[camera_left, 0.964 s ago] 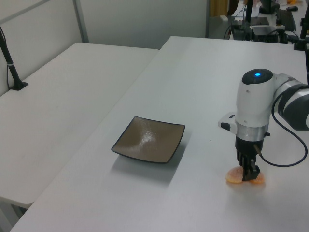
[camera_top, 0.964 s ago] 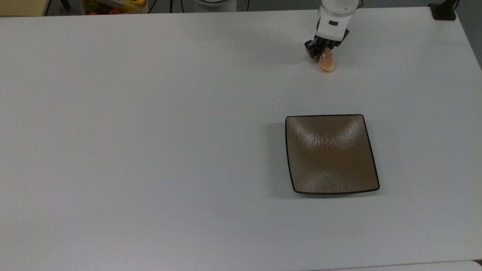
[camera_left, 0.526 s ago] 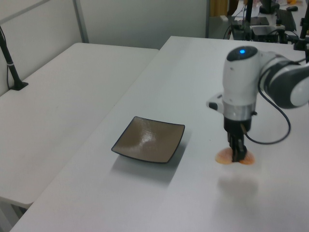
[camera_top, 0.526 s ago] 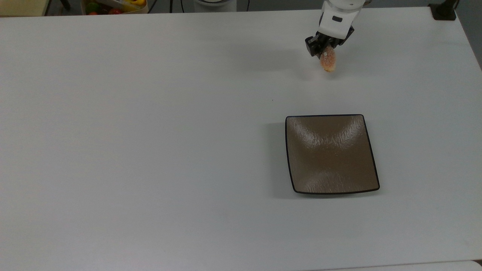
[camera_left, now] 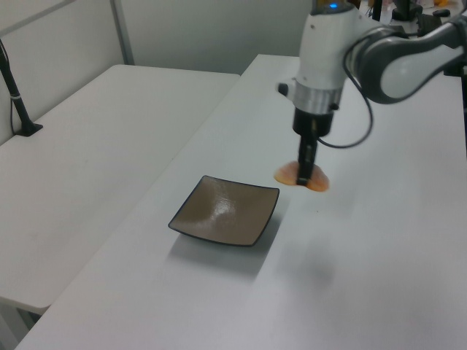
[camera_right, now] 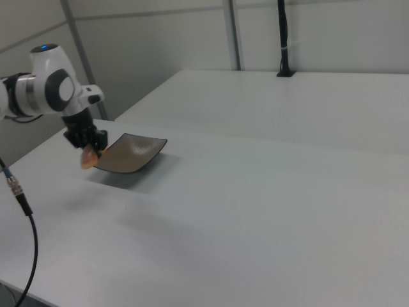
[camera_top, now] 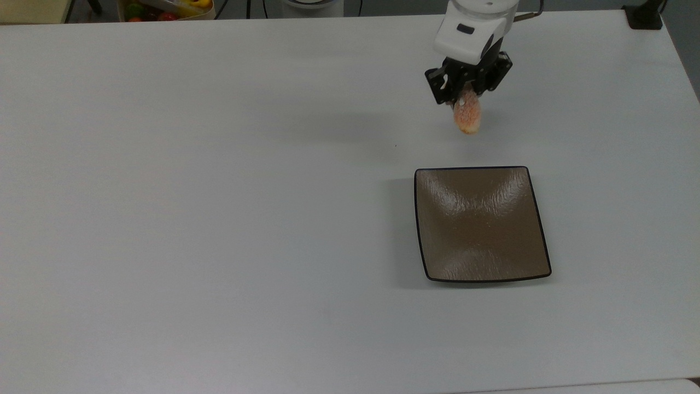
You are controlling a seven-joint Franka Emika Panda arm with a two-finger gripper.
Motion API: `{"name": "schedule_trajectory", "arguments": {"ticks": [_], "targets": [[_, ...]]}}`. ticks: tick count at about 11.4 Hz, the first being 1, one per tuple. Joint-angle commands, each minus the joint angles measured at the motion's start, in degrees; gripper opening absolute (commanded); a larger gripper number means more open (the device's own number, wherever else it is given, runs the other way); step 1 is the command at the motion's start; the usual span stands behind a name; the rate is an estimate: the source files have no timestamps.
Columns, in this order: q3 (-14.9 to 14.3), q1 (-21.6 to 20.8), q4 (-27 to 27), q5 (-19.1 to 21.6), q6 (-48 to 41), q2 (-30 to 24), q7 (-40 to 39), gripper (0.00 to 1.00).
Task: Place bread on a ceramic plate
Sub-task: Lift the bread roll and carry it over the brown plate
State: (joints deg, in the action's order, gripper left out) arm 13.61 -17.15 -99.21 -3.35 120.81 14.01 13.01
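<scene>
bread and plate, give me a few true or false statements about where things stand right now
1. The gripper is shut on the bread. True.
2. The bread lies on the ceramic plate. False: it hangs in the gripper, clear of the plate and off the table.
3. The plate is round and white. False: it is square and brown with a dark rim.
4. The plate holds nothing. True.
5. In the top view, the bread is above the plate's upper edge. True.
</scene>
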Motion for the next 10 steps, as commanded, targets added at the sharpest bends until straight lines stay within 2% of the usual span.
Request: {"name": "schedule_trajectory", "arguments": {"ticks": [1,7,10], "targets": [[-2.53,-0.78,10.15,-1.13,0.29,8.29,-0.26,0.24],[-5.42,-1.92,11.75,-1.84,18.65,17.52,0.08,0.28],[-6.49,-3.15,16.76,-1.93,21.56,22.71,0.18,0.29]]}}
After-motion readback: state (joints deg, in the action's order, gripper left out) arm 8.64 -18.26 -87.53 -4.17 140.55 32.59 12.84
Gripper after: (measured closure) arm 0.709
